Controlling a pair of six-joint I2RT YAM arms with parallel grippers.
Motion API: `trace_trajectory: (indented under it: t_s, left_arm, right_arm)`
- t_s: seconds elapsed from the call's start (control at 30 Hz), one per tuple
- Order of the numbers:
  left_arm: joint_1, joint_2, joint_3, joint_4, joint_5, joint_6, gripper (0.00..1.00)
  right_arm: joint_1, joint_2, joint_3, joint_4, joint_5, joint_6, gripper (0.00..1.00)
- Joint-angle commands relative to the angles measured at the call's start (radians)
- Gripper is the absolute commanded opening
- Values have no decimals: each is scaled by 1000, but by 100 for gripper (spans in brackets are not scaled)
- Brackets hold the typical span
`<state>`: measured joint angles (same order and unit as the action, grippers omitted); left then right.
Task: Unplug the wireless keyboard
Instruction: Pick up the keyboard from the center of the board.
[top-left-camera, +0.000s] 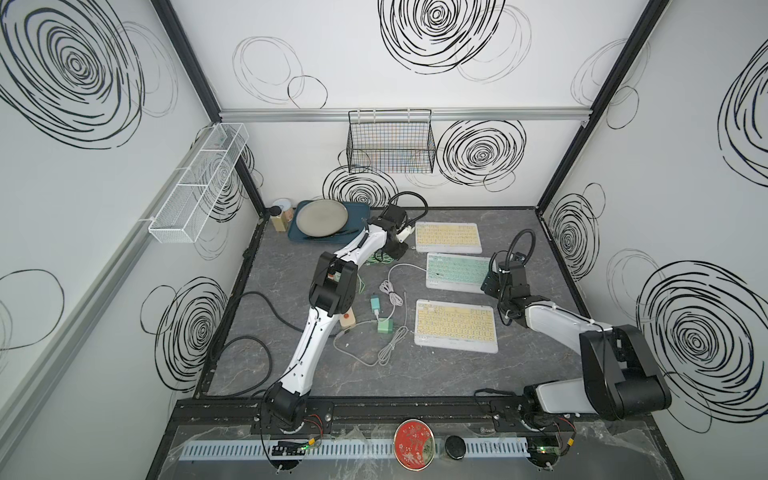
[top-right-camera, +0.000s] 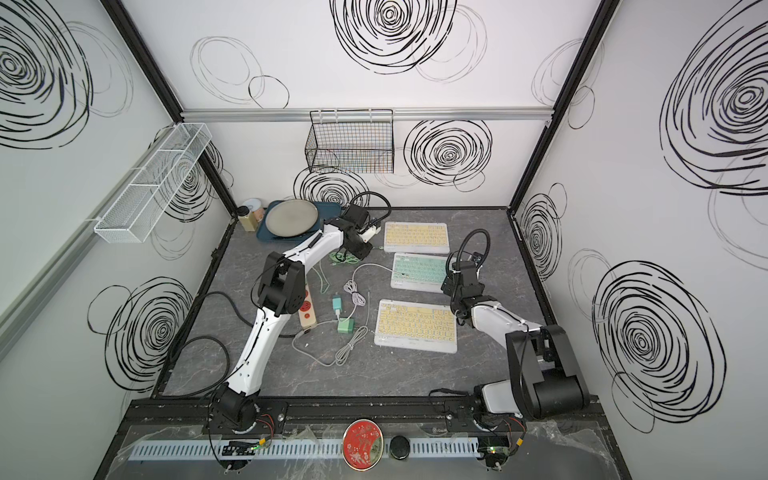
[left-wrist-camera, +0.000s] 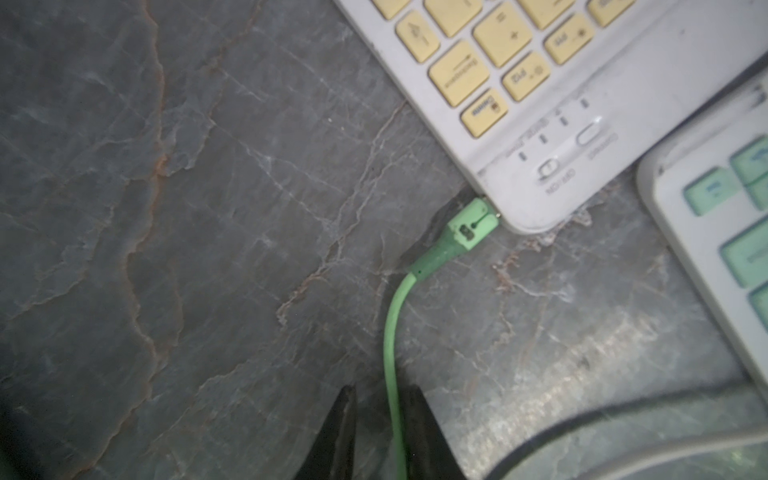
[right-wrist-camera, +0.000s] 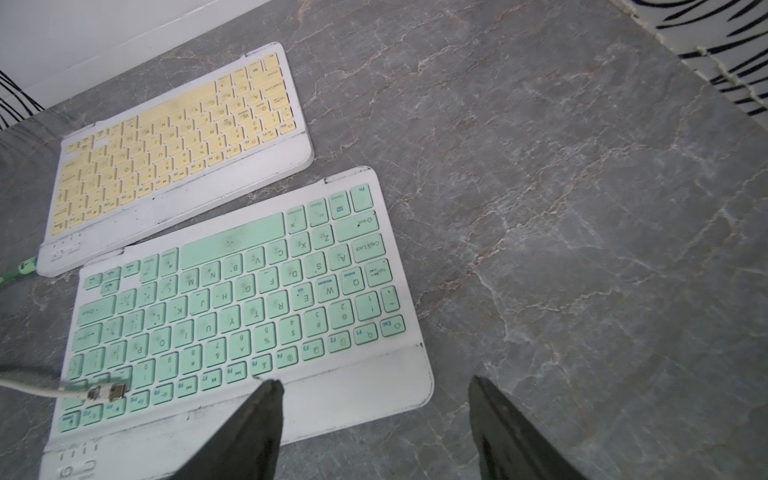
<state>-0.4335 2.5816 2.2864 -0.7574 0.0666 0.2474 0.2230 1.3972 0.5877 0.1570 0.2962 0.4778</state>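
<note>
In both top views we see the yellow-keyed keyboard (top-left-camera: 448, 237) (top-right-camera: 416, 237) at the far side of the surface (top-left-camera: 457, 374), the one of three keyboards nearest the back wall. The left tool (top-left-camera: 404, 248) (top-right-camera: 365, 248) sits just beside its left short edge, low over the green cable (top-left-camera: 384, 261). The right tool (top-left-camera: 489, 284) (top-right-camera: 451, 286) hangs over the right end of the mint-keyed keyboard (top-left-camera: 457, 272), the middle one, well apart from that cable.

In the left wrist view, the green plug (left-wrist-camera: 471, 226) is seated in a corner of the yellow-keyed keyboard (left-wrist-camera: 582, 83). The green cable (left-wrist-camera: 392, 332) runs from it and passes between the left tool's (left-wrist-camera: 380, 392) fingers (left-wrist-camera: 419, 432). Its jaws stand narrowly apart astride the cable. One finger looks to be against it, and a strip of surface shows between the cable and the other finger, so nothing is clamped. The plug lies near, ahead of the fingertips.

In the right wrist view, the right tool (right-wrist-camera: 374, 415) gapes wide and holds nothing. One finger (right-wrist-camera: 257, 428) is over the mint-keyed keyboard (right-wrist-camera: 232, 299), the other over bare surface. The yellow-keyed keyboard (right-wrist-camera: 178, 145) lies beyond it, the green plug (right-wrist-camera: 25, 266) at its corner.
</note>
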Motion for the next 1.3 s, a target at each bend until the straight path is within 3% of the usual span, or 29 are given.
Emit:
trace_trajectory:
  t_s: [0.0, 0.2, 0.43, 0.6, 0.87, 1.07, 1.27]
  left_arm:
    - [8, 59, 19, -81, -13, 10, 14]
    - [7, 31, 12, -74, -1, -3, 0]
    - [-12, -95, -61, -15, 60, -7, 0]
    - [-23, -242, -220, 108, 74, -26, 0]
    - [-51, -347, -326, 183, 60, -28, 0]
    - [-60, -360, -331, 178, 49, -24, 0]
    - [-74, -371, -342, 182, 49, -15, 0]
  right_arm:
    - [19, 3, 24, -19, 37, 5, 73]
    - [26, 10, 31, -23, 48, 2, 73]
    - [42, -34, 17, -31, 40, 5, 73]
    - [61, -69, -5, -2, -68, 69, 72]
    - [156, -63, -31, 151, -217, 256, 74]
    - [161, -31, -101, 365, -309, 479, 85]
    - [161, 85, -112, 574, -377, 634, 85]
